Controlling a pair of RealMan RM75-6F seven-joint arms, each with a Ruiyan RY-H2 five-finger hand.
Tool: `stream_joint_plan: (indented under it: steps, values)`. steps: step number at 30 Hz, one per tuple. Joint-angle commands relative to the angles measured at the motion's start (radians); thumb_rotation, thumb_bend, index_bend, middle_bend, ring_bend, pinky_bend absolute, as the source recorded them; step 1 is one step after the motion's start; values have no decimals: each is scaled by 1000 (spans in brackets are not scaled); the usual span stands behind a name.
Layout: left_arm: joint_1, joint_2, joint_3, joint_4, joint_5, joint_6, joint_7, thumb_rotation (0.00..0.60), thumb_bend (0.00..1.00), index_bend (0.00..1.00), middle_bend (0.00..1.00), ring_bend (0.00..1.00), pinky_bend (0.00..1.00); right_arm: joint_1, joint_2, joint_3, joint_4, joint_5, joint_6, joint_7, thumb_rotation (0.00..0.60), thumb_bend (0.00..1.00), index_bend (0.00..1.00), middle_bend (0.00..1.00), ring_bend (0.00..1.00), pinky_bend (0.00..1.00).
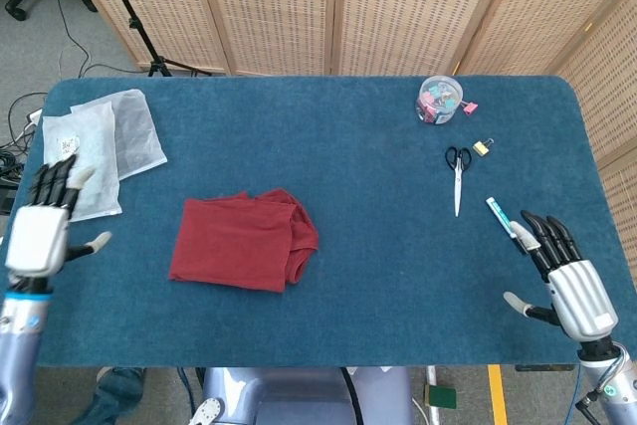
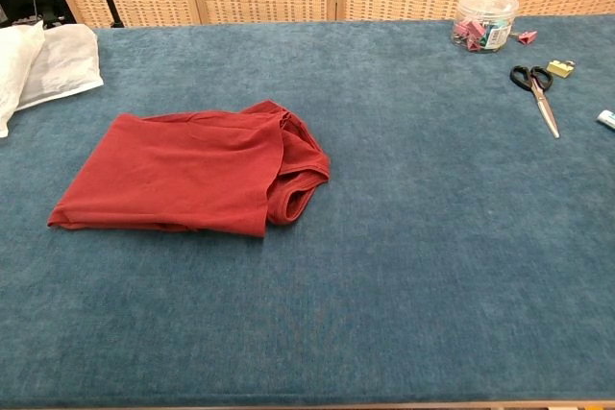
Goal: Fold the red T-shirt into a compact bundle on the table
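While the T-shirt (image 1: 243, 241) lies folded on the table (image 1: 378, 176), well right of the left hand (image 1: 38, 231) and well left of the right hand (image 1: 569, 284), both hands hover at the near edge, fingers spread, holding nothing; scissors (image 1: 457, 174) lie beyond the right hand.

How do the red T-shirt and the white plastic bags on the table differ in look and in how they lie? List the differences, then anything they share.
Colour: the red T-shirt is solid dark red; the white plastic bags are pale and translucent.
Form: the T-shirt is folded into one bundle with a bunched right edge; the bags lie flat as overlapping sheets.
Place: the T-shirt sits left of centre; the bags lie at the far left corner.
Shared: both rest on the blue table, untouched by either hand.
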Motion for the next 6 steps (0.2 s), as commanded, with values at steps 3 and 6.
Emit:
stream_joint_plan:
  steps: [3, 6]
  values:
    - [105, 45, 34, -14, -25, 36, -82, 600, 0, 0, 0, 0, 0, -11, -21, 19, -4, 41, -9, -89, 600, 0, 0, 0, 0, 0]
    - [127, 61, 29, -36, -28, 33, -84, 600, 0, 0, 0, 0, 0, -17, -27, 27, -13, 59, -12, -134, 600, 0, 0, 0, 0, 0]
